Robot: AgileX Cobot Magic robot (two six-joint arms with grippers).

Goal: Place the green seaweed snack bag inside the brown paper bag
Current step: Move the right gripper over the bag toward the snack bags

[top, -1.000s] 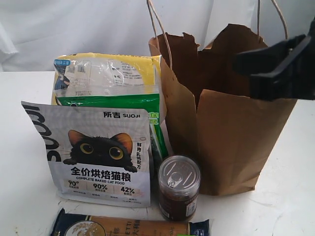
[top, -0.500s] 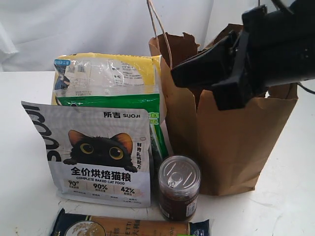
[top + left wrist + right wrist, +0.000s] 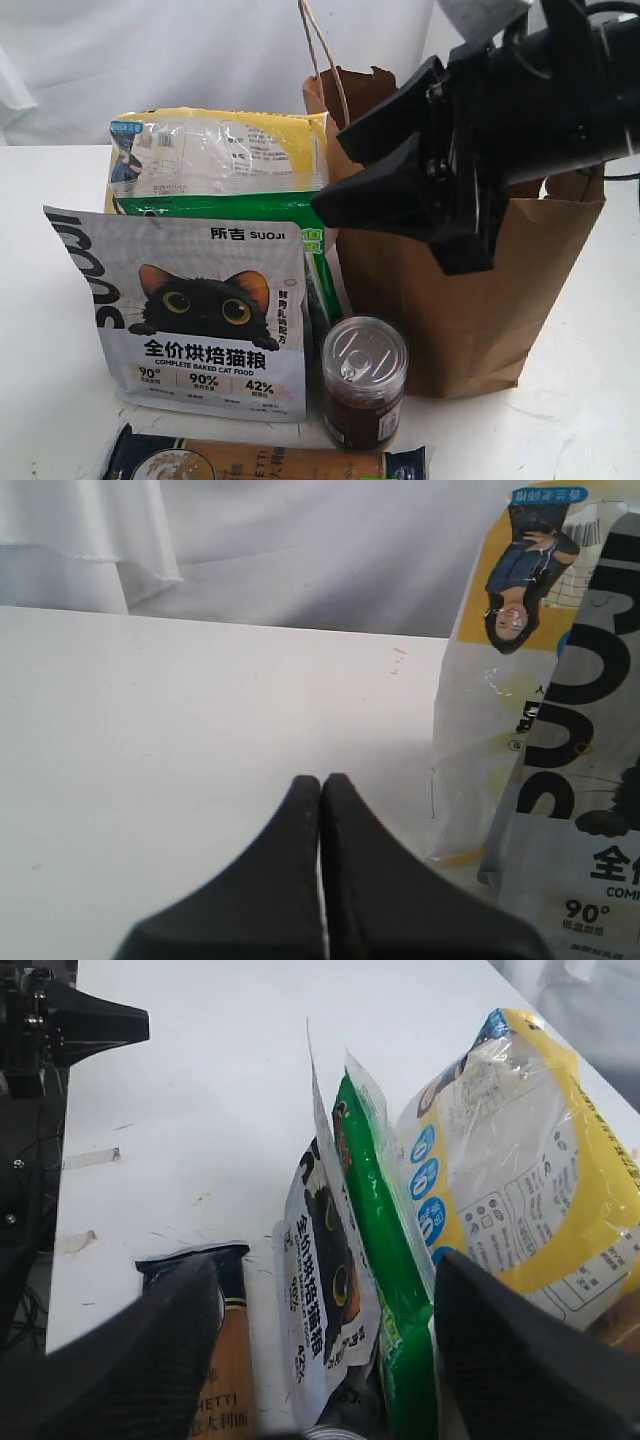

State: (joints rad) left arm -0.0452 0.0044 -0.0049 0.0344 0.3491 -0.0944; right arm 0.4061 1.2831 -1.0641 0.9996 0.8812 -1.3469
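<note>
The green seaweed snack bag (image 3: 222,205) stands upright, sandwiched between the yellow-and-clear bag and the grey cat-food pouch; only its top strip and right edge show. In the right wrist view the green bag (image 3: 385,1250) is edge-on between my spread fingers. My right gripper (image 3: 328,170) is open and hangs in front of the brown paper bag (image 3: 480,300), its tips just above the green bag's right corner. That same right gripper (image 3: 325,1260) holds nothing. My left gripper (image 3: 320,780) is shut and empty, low over the white table beside the pouches.
A grey cat-food pouch (image 3: 200,310) stands in front, with a yellow-and-clear bag (image 3: 220,150) behind it. A glass jar with a metal lid (image 3: 363,380) stands by the paper bag's foot. A spaghetti pack (image 3: 260,465) lies at the front edge. White cloth hangs behind.
My right gripper has swung left from the paper bag's right side, across its front, to just over the upright bags. The bags, jar and paper bag have not moved.
</note>
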